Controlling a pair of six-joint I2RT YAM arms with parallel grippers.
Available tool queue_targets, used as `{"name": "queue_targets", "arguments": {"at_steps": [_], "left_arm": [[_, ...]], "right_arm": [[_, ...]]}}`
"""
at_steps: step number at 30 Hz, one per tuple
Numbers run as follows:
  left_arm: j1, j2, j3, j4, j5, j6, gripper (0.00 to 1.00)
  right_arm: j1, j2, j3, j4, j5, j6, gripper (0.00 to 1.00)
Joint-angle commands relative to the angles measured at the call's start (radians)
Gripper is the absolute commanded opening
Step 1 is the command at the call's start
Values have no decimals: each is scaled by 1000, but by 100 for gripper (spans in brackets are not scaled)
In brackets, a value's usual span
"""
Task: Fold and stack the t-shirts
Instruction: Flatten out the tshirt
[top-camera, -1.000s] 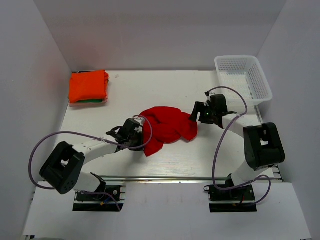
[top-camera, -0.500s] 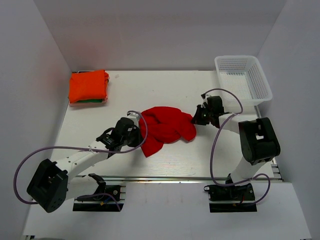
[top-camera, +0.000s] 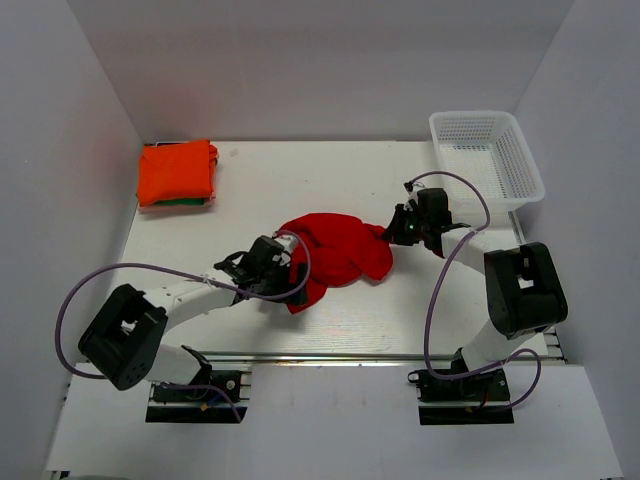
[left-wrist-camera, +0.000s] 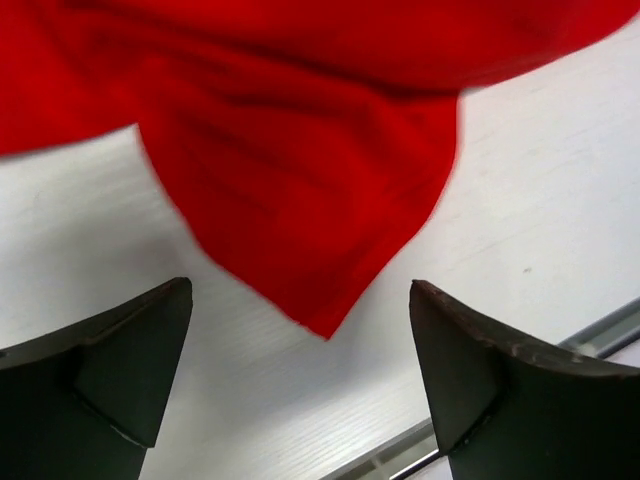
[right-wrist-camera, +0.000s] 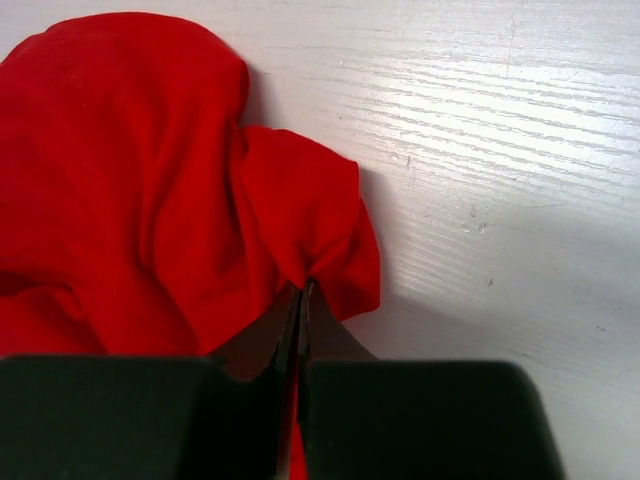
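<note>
Progress looks partial: an orange t-shirt (top-camera: 176, 172) sits folded on a green t-shirt (top-camera: 186, 204) at the table's (top-camera: 330, 165) far-left corner, while the red t-shirt (top-camera: 335, 250) lies crumpled in the middle. The right gripper (right-wrist-camera: 303, 300) is clenched on its edge, and the left gripper (left-wrist-camera: 300, 288) gapes around a loose corner.

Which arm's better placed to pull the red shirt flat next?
Right, probably. The right hand is shut on an edge fold of the red t-shirt. The left hand is open; the shirt corner in front of it is ungripped.
</note>
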Motion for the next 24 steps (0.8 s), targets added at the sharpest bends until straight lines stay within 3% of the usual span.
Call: {"name": "queue_targets", "arguments": {"at_steps": [1, 6, 11, 14, 18, 21, 22, 24], "left_arm": [[-30, 21, 26, -44, 11, 13, 99], [-68, 52, 50, -33, -15, 13, 98], [-131, 185, 130, -182, -218, -24, 91], [-168, 239, 171, -260, -313, -67, 82], [-198, 319, 210, -338, -418, -120, 60], [-223, 351, 234, -378, -439, -154, 24], [-223, 351, 248, -387, -439, -154, 2], [-232, 322, 259, -398, -439, -165, 0]], "right_arm": [[5, -28, -5, 20, -19, -8, 0], [4, -23, -5, 18, -18, -6, 0], [4, -26, -3, 17, -22, -3, 0], [3, -29, -5, 15, -22, -3, 0], [7, -32, -11, 20, -24, 5, 0], [2, -35, -14, 25, -24, 6, 0], [0, -38, -14, 25, -28, 6, 0], [2, -51, -19, 28, -33, 9, 0]]}}
